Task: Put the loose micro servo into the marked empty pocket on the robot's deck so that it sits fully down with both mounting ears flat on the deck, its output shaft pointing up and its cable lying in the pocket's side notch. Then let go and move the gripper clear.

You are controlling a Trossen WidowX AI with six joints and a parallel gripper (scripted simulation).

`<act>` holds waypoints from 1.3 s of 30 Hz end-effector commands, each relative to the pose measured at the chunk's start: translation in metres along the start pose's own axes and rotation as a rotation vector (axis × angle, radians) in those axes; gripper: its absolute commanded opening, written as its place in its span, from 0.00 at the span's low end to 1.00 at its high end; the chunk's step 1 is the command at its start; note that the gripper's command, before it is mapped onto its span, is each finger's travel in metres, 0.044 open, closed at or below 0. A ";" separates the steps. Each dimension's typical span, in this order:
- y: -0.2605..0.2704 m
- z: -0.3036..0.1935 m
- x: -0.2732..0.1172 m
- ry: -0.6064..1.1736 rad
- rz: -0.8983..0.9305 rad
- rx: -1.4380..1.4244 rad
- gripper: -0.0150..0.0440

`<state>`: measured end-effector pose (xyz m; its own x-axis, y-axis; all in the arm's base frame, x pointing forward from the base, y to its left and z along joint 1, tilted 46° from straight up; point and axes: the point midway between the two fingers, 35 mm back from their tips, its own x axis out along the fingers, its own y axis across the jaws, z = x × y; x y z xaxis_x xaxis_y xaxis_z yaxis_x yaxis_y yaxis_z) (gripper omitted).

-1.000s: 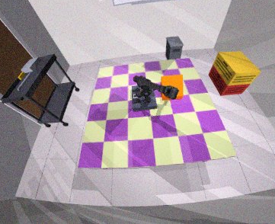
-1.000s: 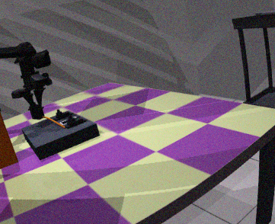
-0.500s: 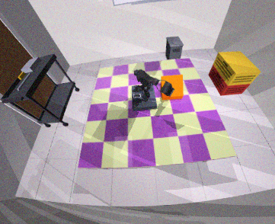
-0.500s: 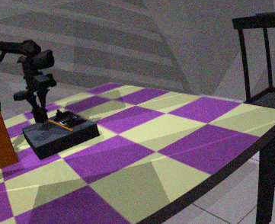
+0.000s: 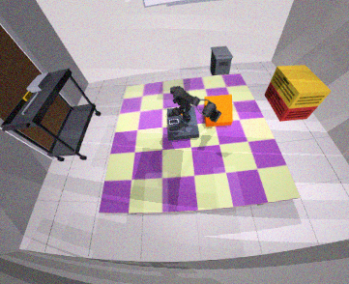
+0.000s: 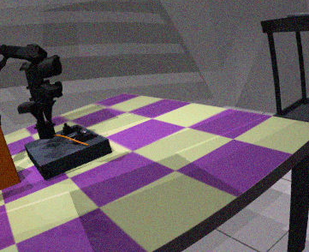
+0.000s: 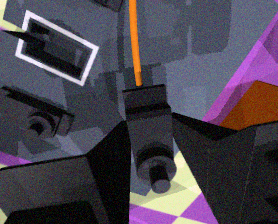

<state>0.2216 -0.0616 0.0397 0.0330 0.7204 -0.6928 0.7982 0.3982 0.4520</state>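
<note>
"Item one, the loose micro servo: where is it?"

"Between the fingers of the tool, which is clamped on the servo's body, over the deck. Whether it touches the deck, cannot be told."

"Handling?"

"Judged light, hard-cased and rigid; smooth plastic, likely to slip or twist under an uneven pinch. Output shaft: small, to be spared any knocks. Mounting ears: thin, best kept free of the fingers."

"Where to hold?"

"By the two broad flanks of the case, as now, leaving shaft and cable alone. A moderate squeeze should do."

"Item two, the cable?"

"Orange cable, one, leaving the end of the case away from the shaft. Probably springy; it may snag or ride up beside the notch, so it wants leading in with the body."

"Item three, the destination?"

"Marked pocket, white-outlined, off to one side of the servo in the wrist view. Carrying, aligning and lowering remain."
</note>
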 end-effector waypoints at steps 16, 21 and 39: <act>0.000 0.002 -0.001 -0.006 -0.004 -0.650 0.25; 0.000 0.002 -0.001 -0.006 -0.004 -0.823 0.25; 0.021 0.017 -0.002 -0.007 -0.004 -0.944 0.25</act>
<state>0.2349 -0.0616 0.0387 0.0252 0.7197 -0.6938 -0.0167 0.6943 0.7195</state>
